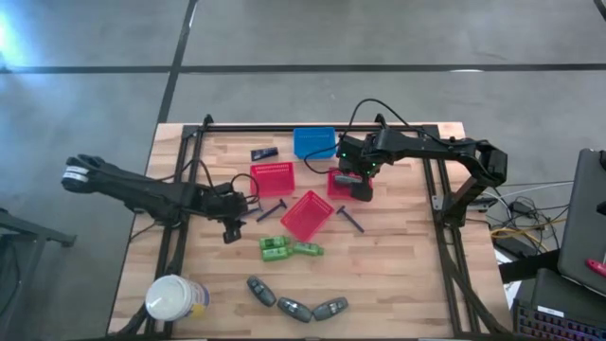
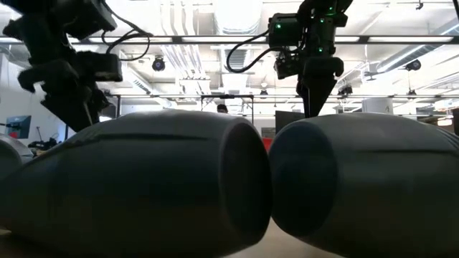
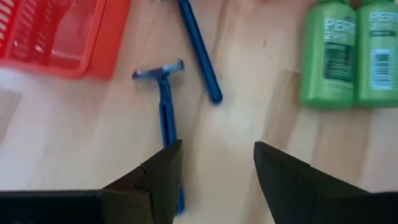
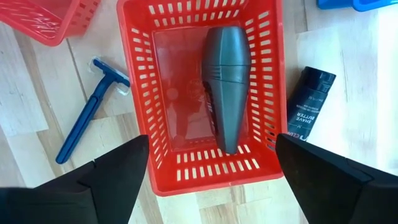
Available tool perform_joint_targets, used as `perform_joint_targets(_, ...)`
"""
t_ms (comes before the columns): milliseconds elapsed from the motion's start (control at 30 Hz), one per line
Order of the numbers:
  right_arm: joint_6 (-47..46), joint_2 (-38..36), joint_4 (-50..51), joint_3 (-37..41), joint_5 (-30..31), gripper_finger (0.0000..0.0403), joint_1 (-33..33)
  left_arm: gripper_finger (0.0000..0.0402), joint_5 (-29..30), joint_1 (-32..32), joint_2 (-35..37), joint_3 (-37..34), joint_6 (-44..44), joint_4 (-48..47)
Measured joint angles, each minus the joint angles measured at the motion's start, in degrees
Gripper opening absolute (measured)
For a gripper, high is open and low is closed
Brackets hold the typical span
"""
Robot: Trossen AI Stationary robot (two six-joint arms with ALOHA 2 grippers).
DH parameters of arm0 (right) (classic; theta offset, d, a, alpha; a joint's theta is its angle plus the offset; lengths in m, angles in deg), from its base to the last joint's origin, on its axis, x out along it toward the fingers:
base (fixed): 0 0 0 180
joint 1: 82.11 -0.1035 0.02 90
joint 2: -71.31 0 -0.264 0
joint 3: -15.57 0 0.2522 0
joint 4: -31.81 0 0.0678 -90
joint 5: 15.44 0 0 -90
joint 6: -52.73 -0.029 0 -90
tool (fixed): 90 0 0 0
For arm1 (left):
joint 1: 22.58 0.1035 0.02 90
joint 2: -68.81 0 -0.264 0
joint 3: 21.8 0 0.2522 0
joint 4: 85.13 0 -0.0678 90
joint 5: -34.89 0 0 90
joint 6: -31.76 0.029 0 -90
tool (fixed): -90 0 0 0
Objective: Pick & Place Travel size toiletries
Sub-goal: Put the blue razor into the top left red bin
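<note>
Right gripper (image 4: 211, 163): wide open over the red basket (image 4: 268, 93) near the tabletop's far edge; a grey bottle (image 4: 227, 59) lies inside.
Left gripper (image 3: 214, 163): open, empty, above a blue razor (image 3: 165, 109).
Tip: go straight down, pinch the razor's handle.

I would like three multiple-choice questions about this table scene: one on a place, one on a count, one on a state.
1. Where does the grey bottle under the right gripper lie?
A. in a red basket
B. in the blue basket
C. on bare wood

2. How many green bottles lie side by side?
A. one
B. two
C. four

3. How is the left gripper?
A. shut on a razor
B. open above a blue razor
C. holding a bottle

Answers: 1 A, mesh walls surround it. 2 B, two labels show. 3 B, its fingers stand apart, empty.
</note>
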State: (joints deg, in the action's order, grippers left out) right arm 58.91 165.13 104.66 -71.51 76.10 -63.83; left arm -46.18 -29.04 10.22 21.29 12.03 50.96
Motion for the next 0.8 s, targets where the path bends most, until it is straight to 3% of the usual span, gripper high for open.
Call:
perform_joint_targets(133,-0.04,0.0,-0.18,0.31,0.0,0.0329,0.0,0.0202,0.19,0.41,-3.4,-2.31,0.47,4.51)
perform_joint_targets(400,-1.69,0.0,-0.36,0.45,0.01,0.0314,0.0,0.0202,6.02,0.51,-9.71,-3.06,-8.87,5.14)
perform_joint_targets(800,-1.71,0.0,-0.56,0.48,0.02,0.0299,-0.02,0.0185,1.93,0.79,-14.23,-4.5,-4.76,12.01)
